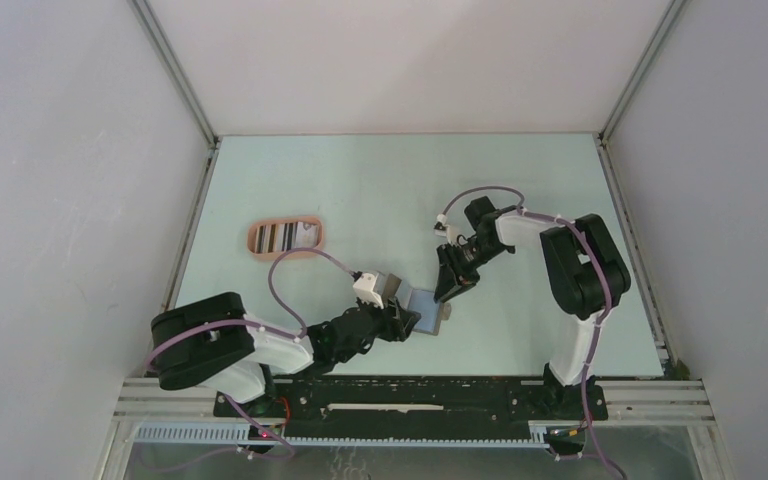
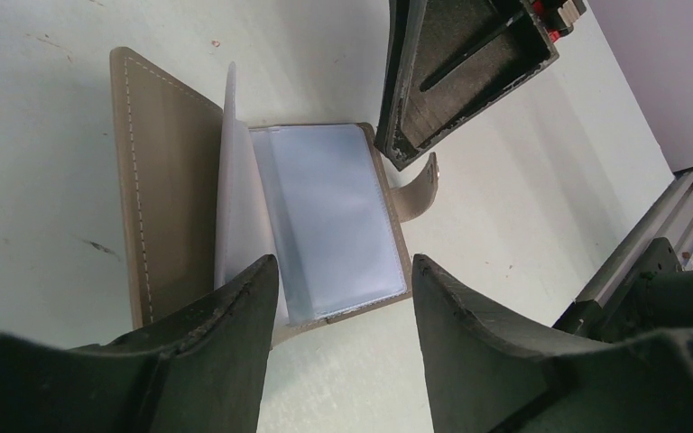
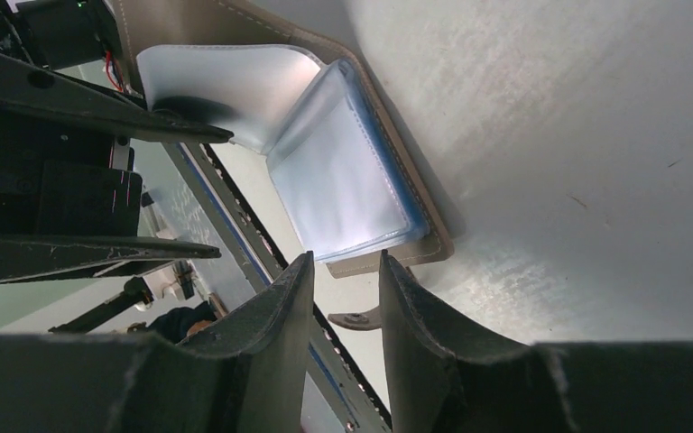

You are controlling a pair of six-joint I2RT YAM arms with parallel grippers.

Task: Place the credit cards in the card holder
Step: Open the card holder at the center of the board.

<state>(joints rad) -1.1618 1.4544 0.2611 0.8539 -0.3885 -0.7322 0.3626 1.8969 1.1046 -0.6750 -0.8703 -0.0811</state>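
The salmon-pink tray lies at the left of the table with several credit cards (image 1: 282,237) standing in it as dark and light stripes. Both grippers are far from it, at a grey folding wallet (image 1: 438,318) lying open near the front. Its clear plastic sleeves (image 2: 329,216) look bluish, and one sleeve (image 2: 235,180) stands up. My left gripper (image 2: 341,266) is open, straddling the wallet's near edge. My right gripper (image 3: 343,260) has its jaws narrowly apart with nothing between them. It hovers at the wallet's corner by the strap tab (image 2: 422,185).
The wallet's grey cover (image 2: 167,180) stands raised to the left of the sleeves. The right arm's fingers (image 2: 456,72) hang just above the wallet's far corner. The metal frame rail (image 3: 253,262) runs close to the wallet along the table's front edge. White walls enclose the table.
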